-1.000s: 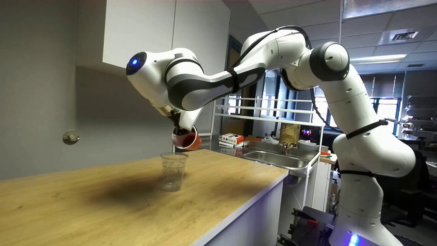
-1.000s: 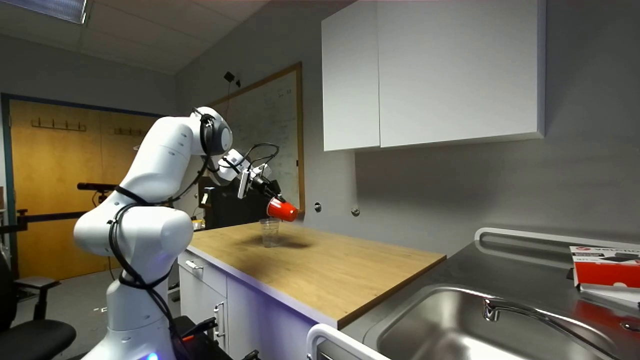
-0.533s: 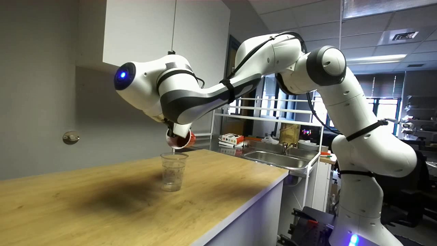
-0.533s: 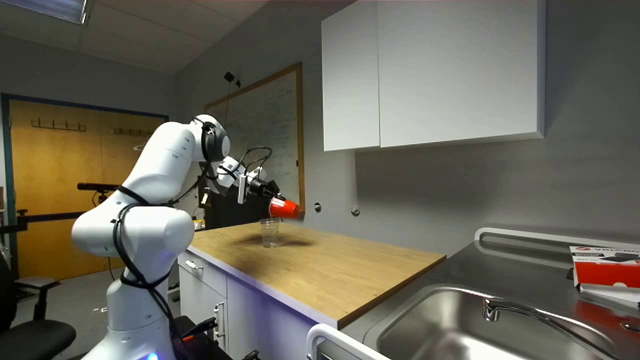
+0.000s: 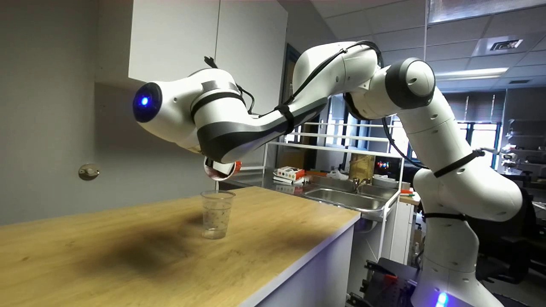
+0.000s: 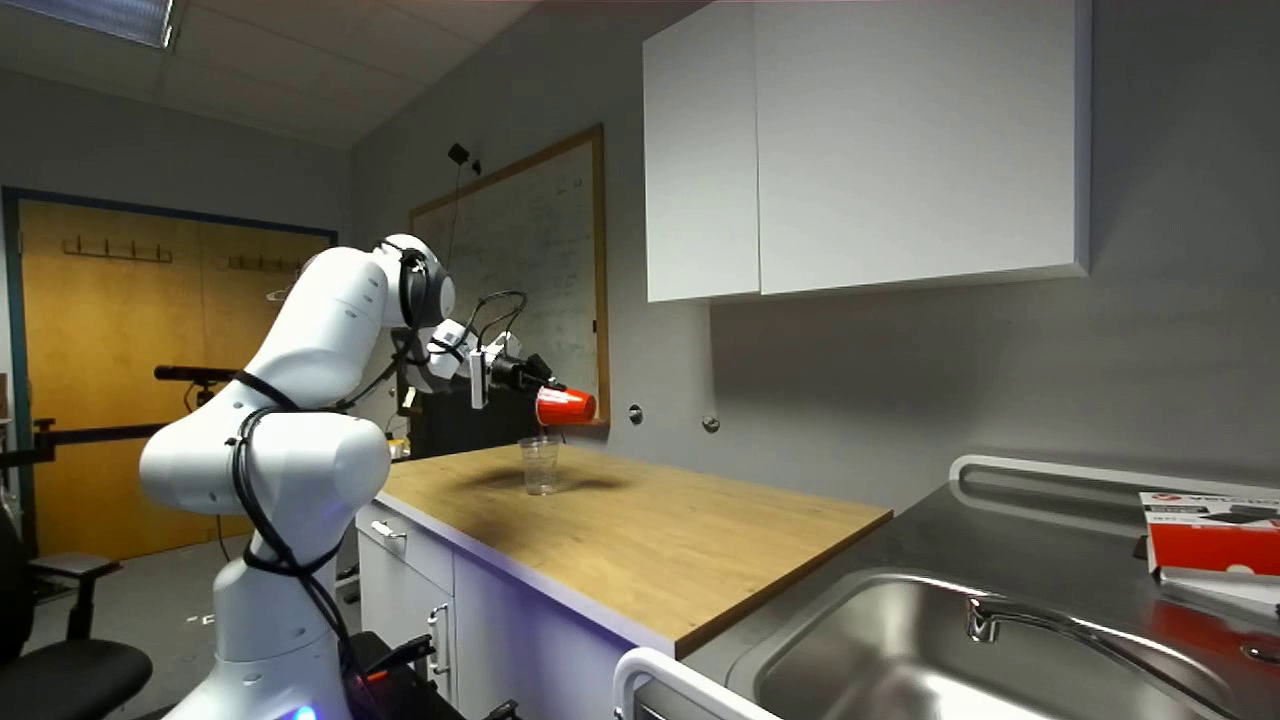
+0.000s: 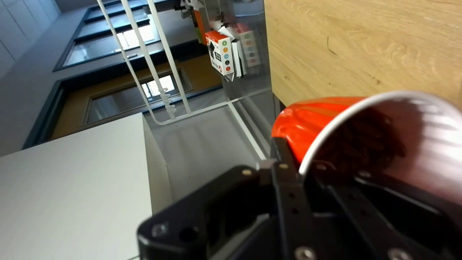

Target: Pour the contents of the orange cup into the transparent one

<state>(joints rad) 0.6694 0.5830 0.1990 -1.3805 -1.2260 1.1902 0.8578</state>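
Observation:
The orange cup (image 6: 567,406) lies tipped to about horizontal, with its pale rim (image 5: 220,177) facing the arm's side. My gripper (image 7: 301,168) is shut on the cup's wall near the rim, one finger outside and one inside. Dark brown pieces (image 7: 361,141) lie inside the cup in the wrist view. The transparent cup (image 5: 216,216) stands upright on the wooden counter and shows also in an exterior view (image 6: 540,468). The orange cup's rim is just above it, apart from it. Faint specks show in the transparent cup; I cannot tell what they are. It is out of the wrist view.
The wooden counter (image 6: 680,530) ends beside a steel sink (image 6: 860,650). A white wall cabinet (image 5: 179,38) hangs above, close to the wrist. A red and white box (image 6: 1210,540) lies by the sink. A white rack (image 5: 332,148) stands beside the counter.
The wrist has turned and the orange cup has tipped further, its base rising to about level with its rim. The cup has shifted left in an exterior view. The transparent cup has not moved.

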